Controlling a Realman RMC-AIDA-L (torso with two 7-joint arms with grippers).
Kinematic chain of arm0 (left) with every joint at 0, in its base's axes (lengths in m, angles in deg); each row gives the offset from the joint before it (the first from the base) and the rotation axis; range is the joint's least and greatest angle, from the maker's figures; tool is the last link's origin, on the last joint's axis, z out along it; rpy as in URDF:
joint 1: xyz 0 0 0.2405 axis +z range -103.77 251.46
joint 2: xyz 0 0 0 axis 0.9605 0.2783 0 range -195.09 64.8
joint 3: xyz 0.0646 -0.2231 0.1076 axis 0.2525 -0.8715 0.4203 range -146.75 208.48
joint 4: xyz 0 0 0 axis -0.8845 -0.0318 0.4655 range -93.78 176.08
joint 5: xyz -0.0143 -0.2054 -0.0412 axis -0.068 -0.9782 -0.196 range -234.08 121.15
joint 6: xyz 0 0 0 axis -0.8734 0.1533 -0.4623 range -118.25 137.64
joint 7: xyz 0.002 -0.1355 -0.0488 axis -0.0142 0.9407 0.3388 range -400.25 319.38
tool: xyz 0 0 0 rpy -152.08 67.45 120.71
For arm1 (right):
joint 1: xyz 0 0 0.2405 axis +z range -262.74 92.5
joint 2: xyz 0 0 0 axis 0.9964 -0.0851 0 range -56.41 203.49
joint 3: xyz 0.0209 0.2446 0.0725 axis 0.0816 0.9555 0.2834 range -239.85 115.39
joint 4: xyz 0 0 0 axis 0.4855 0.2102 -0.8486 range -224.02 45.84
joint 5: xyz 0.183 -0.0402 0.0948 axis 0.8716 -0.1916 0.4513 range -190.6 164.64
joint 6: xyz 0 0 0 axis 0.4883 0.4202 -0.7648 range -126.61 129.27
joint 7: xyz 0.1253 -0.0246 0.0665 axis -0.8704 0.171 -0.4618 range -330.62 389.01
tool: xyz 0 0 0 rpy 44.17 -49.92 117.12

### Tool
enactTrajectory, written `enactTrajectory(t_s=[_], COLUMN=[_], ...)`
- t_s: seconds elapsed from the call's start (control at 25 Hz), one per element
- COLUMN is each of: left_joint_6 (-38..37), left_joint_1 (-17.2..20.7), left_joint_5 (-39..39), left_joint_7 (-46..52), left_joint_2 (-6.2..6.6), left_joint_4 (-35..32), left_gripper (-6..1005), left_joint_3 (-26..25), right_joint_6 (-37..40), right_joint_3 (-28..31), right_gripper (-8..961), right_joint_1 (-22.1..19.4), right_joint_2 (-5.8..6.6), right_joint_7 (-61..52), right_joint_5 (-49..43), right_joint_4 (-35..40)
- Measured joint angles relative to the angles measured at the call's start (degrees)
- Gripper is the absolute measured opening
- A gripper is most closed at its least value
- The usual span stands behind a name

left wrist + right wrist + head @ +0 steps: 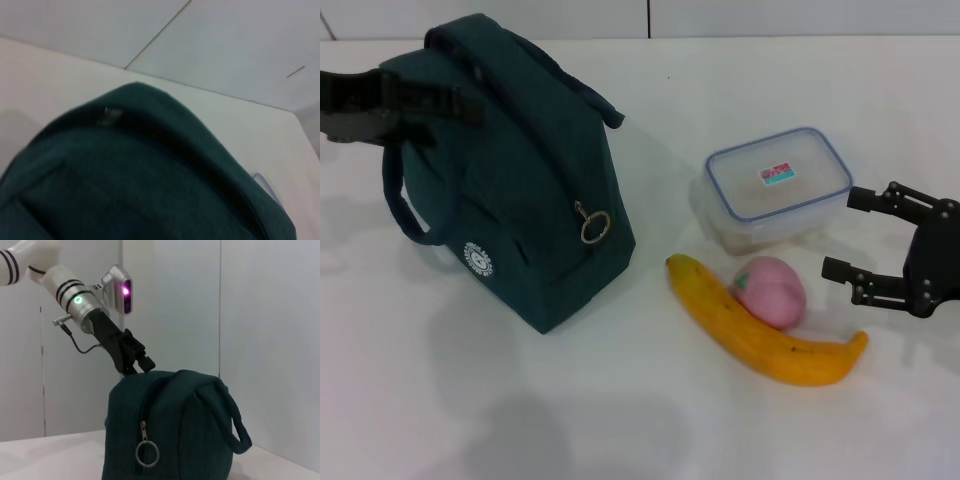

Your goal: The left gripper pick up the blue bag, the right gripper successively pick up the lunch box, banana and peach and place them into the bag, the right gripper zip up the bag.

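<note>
The blue bag stands on the white table at the left, its zipper ring hanging on the side that faces the food. My left gripper reaches in from the far left and is shut on the bag's top edge. The lunch box lies right of the bag. In front of it the peach rests against the banana. My right gripper hovers open just right of the lunch box and peach, holding nothing.
A carry strap loops down the bag's left side, and a second handle hangs off its right side. A wall stands behind the table. A corner of the lunch box peeks past the bag in the left wrist view.
</note>
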Motion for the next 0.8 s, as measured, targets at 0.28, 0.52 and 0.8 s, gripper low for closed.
enactTrajectory(t_s=[0.28, 0.52, 0.8], left_joint_6=[2.0, 2.1, 1.8], left_joint_1=[0.4, 0.4, 0.6], left_joint_5=[0.6, 2.1, 2.1], left_joint_7=[-7.2, -6.9, -6.9], left_joint_2=[-1.57, -1.59, -1.62], left_joint_4=[-1.3, -1.2, -1.0], left_gripper=[787, 644, 355], left_joint_3=[0.0, -0.4, -0.2], right_joint_6=[0.1, 0.2, 0.4], right_joint_3=[0.0, 0.0, 0.0], right_gripper=[844, 845, 844], right_joint_1=[-0.6, -0.7, -0.7], right_joint_2=[0.01, -0.03, -0.03], right_joint_7=[0.0, 0.1, -0.2], right_joint_5=[0.0, 0.6, 0.7], right_joint_4=[0.0, 0.0, 0.1])
